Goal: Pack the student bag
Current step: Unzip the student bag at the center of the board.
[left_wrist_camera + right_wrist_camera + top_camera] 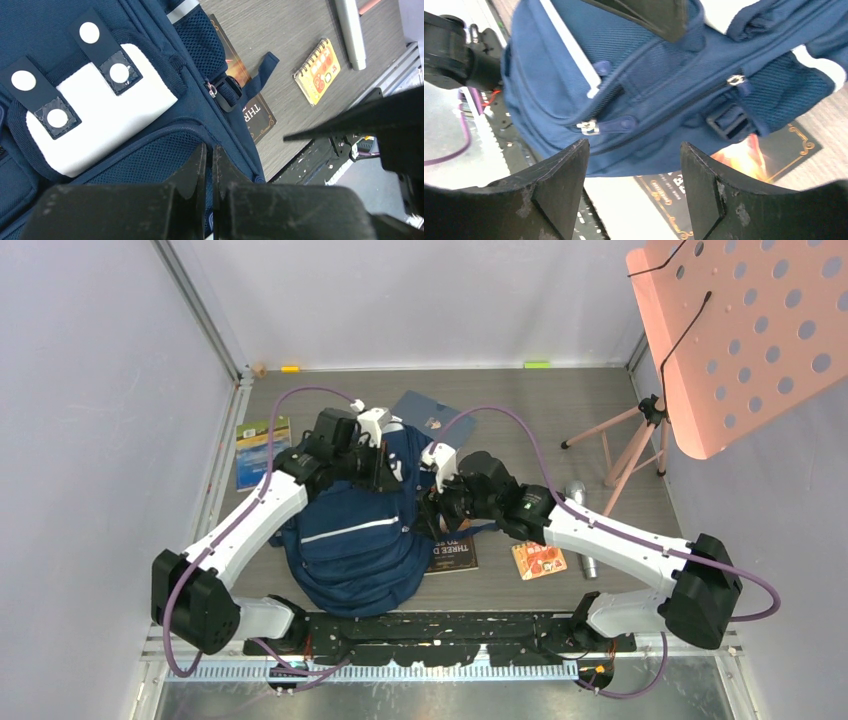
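The navy student bag (pixel 345 535) lies left of the table's middle, its white front patch (pixel 100 120) facing my left wrist camera. My left gripper (pixel 385 462) (pixel 209 148) sits at the bag's upper end, shut on a fold of its blue fabric. My right gripper (pixel 436 508) (pixel 634 145) hovers by the bag's right side, open, with nothing between its fingers. A silver zipper slider with a blue pull (pixel 591 126) lies on the bag (pixel 639 75) just beyond the right fingertips.
A black book (pixel 455 555) (pixel 252 110) (pixel 781 150) lies partly under the bag's right edge. Right of it are an orange spiral notebook (pixel 538 560) (pixel 317 70) and a silver cylinder (pixel 583 530). A blue folder (pixel 432 415), a green book (pixel 262 450) and a pink stand (pixel 735 340) surround them.
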Motion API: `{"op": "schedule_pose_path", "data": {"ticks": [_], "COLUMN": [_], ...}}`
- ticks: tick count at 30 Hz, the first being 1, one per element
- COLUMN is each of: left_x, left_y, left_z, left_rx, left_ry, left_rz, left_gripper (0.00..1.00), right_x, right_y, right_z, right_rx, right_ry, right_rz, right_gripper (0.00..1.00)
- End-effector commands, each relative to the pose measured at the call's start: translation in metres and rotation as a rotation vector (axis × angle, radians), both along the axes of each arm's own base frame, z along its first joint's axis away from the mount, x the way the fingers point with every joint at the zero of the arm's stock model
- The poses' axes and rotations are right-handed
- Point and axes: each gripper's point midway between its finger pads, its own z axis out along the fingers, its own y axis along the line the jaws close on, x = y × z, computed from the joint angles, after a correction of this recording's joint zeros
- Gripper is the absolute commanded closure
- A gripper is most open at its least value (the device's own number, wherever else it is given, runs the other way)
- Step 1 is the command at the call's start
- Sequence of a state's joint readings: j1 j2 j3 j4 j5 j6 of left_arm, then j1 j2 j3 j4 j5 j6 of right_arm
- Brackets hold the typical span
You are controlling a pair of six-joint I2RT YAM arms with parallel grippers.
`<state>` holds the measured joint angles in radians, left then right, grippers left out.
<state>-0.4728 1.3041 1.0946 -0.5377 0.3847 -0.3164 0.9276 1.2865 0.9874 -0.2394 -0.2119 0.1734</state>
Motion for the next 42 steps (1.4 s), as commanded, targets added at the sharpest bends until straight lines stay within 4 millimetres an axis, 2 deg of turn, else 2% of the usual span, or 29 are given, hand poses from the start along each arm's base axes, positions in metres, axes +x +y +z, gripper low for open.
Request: {"op": "schedule_pose_path", "data": {"ticks": [1,5,8,9,10,26,30,35,42], "left_x": [0.001,0.002,0.004,0.005,0.005,0.019,0.02,0.021,0.022], "left_y": [-0.011,-0.011,-0.01,-0.009,-0.008,-0.009,-0.011,-0.011,-0.013], "left_z": [0.057,0.06,0.062,0.062,0.061,0.061,0.062,0.063,0.063], "left_rx": [-0.099,-0.1,-0.103,-0.102,-0.101,-0.132,-0.137,-0.141,-0.149], "left_ry": [-0.117,-0.11,-0.112,-0.111,-0.108,-0.09,-0.086,-0.087,-0.079], "left_rz": [-0.106,-0.11,-0.103,-0.097,-0.092,-0.047,-0.052,-0.053,-0.059], "left_gripper": [1.0,1.0,1.0,1.0,1.0,1.0,1.0,1.0,1.0], "right_x": [0.017,0.025,0.026,0.025,0.024,-0.008,-0.007,-0.002,0.008], "right_y": [0.004,0.005,0.01,0.009,0.011,0.027,0.028,0.03,0.037], "right_z": [0.028,0.023,0.03,0.025,0.032,0.016,0.006,-0.008,-0.01], "right_rx": [0.077,0.055,0.087,0.087,0.112,0.12,0.096,0.057,0.051], "right_ry": [-0.221,-0.319,-0.396,-0.408,-0.434,-0.465,-0.455,-0.45,-0.479], "right_rz": [0.052,0.084,0.121,0.134,0.14,0.298,0.309,0.31,0.295], "right_gripper": [0.27,0.27,0.27,0.28,0.28,0.28,0.3,0.39,0.36]}}
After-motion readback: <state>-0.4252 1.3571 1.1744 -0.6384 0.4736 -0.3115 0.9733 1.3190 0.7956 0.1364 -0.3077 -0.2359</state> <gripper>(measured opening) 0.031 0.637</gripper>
